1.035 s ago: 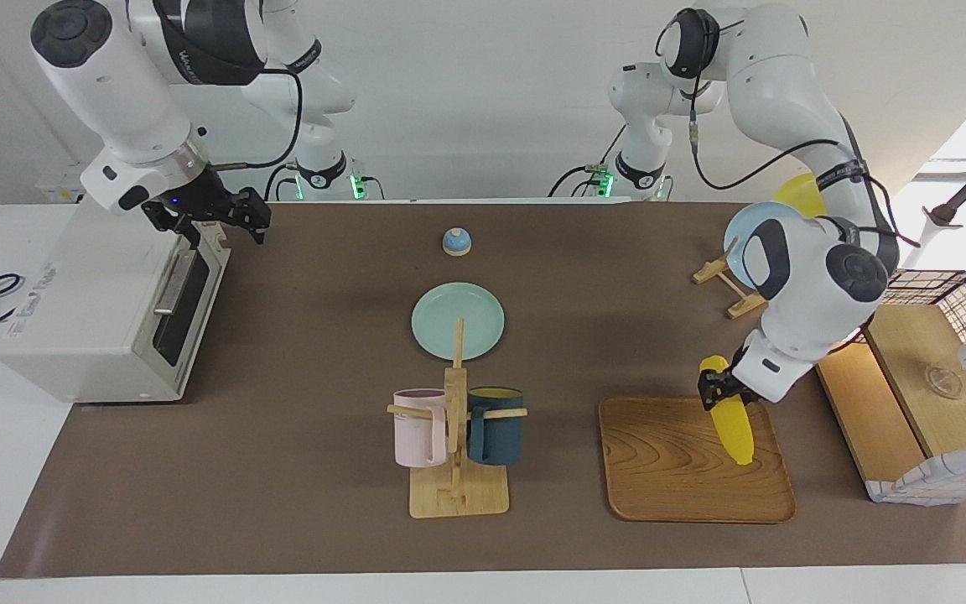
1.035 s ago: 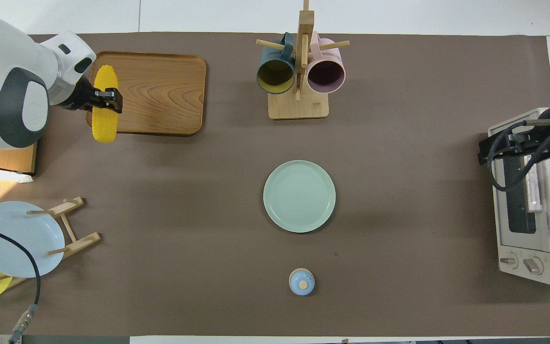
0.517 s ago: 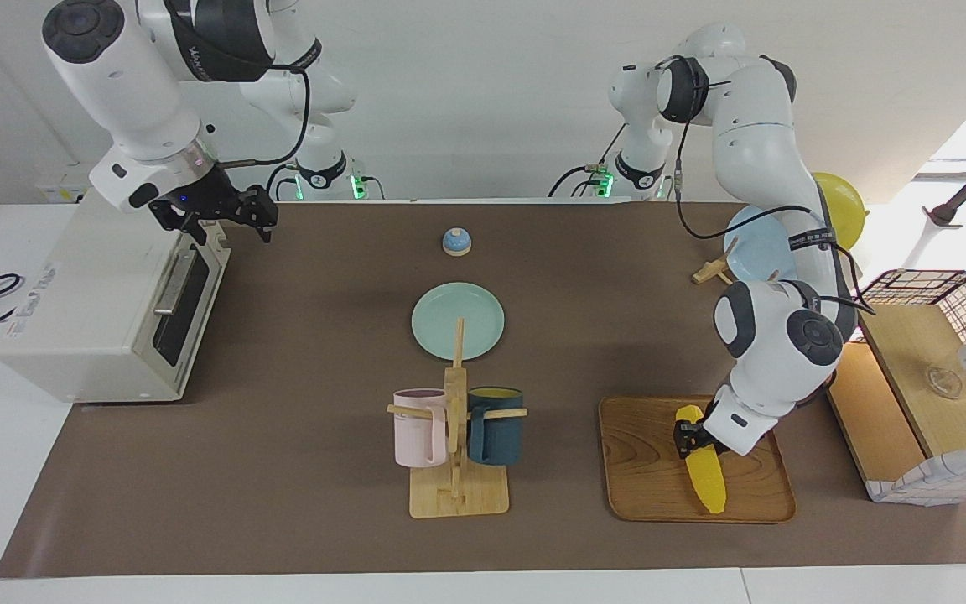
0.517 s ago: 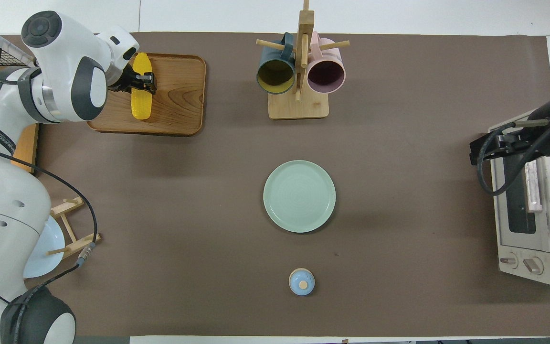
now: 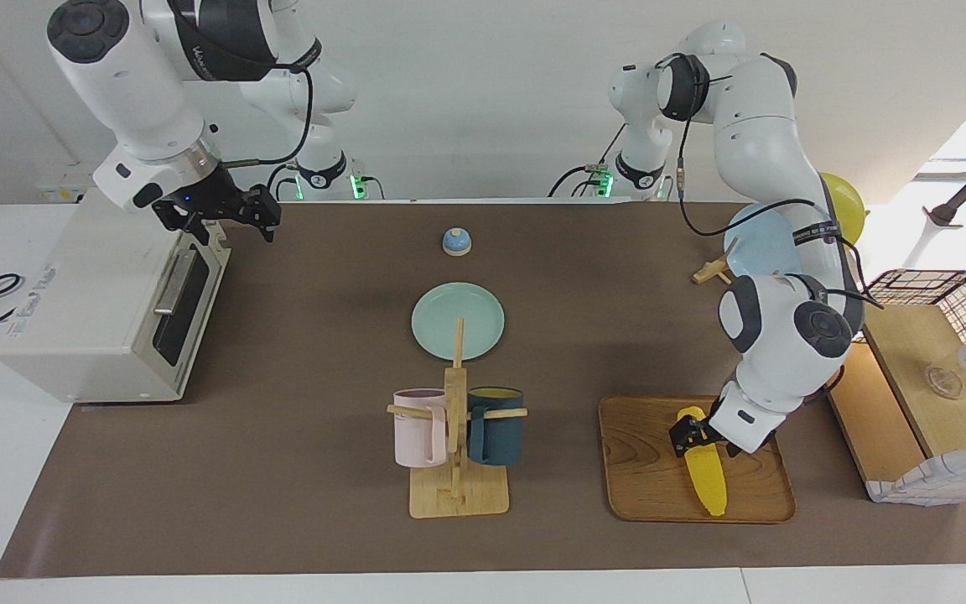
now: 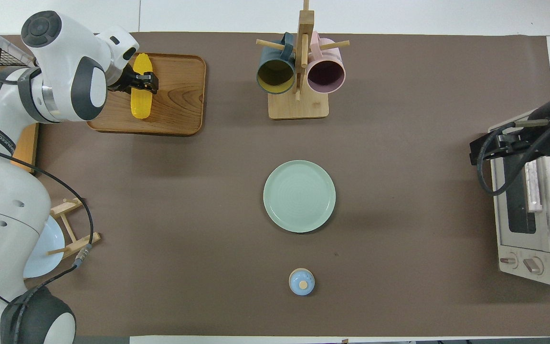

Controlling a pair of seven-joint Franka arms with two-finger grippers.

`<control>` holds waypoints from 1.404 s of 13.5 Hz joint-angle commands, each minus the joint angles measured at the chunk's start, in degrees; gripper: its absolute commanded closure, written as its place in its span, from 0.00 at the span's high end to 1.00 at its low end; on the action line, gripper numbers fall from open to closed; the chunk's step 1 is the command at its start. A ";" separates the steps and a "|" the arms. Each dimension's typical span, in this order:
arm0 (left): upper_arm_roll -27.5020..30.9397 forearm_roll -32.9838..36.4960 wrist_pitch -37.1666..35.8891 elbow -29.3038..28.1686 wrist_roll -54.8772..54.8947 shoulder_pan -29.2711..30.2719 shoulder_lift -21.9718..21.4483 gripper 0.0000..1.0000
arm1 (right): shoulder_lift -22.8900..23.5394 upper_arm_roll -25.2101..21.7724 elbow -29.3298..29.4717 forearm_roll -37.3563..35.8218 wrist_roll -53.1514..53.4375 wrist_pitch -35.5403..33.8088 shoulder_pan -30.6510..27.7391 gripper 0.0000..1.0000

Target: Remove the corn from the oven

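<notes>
Down at the lower right of the facing view, the left gripper [image 5: 697, 436] sits low over the corn [image 5: 705, 478], straddling it near the end that lies higher in that frame. It is open and has let go of the cob. The corn lies crosswise on the wooden tray [image 5: 642, 470], well apart from the oven [image 5: 89, 310], which stands at the left edge of that view with its door closed.

From overhead, the same left gripper [image 6: 143, 82] crosses the corn [image 6: 140, 102] in the upper left of the frame, at about the middle of the tray's width; how high it stands shows only in the facing view.

The right gripper [image 5: 231, 231] hangs at the upper left of the facing view, spread wide and empty, over the oven's top front corner. Overhead, only its dark body [image 6: 482, 148] shows at the right edge, above the oven [image 6: 525, 229], whose two knobs show in this view alone.
</notes>
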 commanded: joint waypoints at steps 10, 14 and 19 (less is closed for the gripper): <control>3.75 3.61 -29.37 -8.41 -2.62 -0.68 -30.35 1.00 | -0.04 0.18 0.44 0.45 0.91 -0.69 0.15 1.00; 3.49 3.61 -33.44 -16.65 -2.89 -0.95 -37.82 1.00 | -0.04 0.18 0.44 0.45 0.91 -0.60 0.06 1.00; 3.40 3.60 -30.02 -27.14 -5.17 -2.79 -44.17 1.00 | -0.04 0.18 0.53 0.45 0.91 -0.60 0.15 1.00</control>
